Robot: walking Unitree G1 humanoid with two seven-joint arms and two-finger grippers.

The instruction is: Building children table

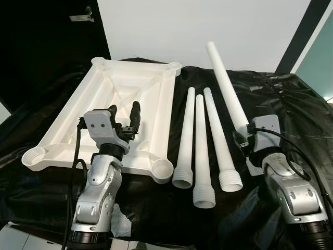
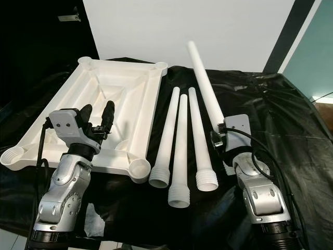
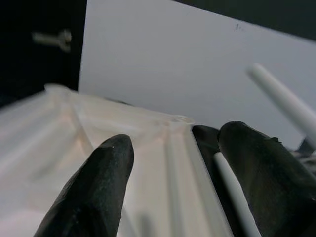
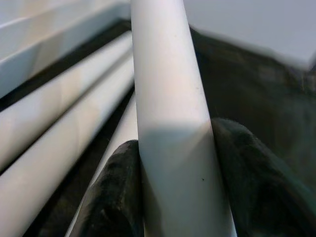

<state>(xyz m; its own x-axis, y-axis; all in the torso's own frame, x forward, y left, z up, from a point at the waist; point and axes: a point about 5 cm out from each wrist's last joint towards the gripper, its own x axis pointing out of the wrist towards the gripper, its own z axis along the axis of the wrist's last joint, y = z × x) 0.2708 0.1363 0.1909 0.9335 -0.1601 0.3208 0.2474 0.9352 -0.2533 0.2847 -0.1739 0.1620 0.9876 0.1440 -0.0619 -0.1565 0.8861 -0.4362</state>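
Note:
A white plastic tabletop (image 1: 161, 99) lies upside down on black cloth, with a round socket at each corner; the nearest socket (image 1: 162, 168) is at its front right. Three white table legs (image 1: 201, 140) lie side by side to its right, threaded ends toward me. My right gripper (image 1: 243, 136) is shut on the fourth leg (image 1: 225, 83) near its lower end. That leg tilts up and away toward the wall; in the right wrist view it (image 4: 168, 98) sits between both black fingers (image 4: 116, 197). My left gripper (image 1: 125, 112) hovers open over the tabletop's near part, holding nothing.
Black cloth (image 1: 291, 104) covers the whole work surface. A white wall (image 1: 208, 26) stands behind, a dark panel with a metal bracket (image 1: 82, 15) at the back left. A crumpled white scrap (image 1: 122, 221) lies by my left arm at the front edge.

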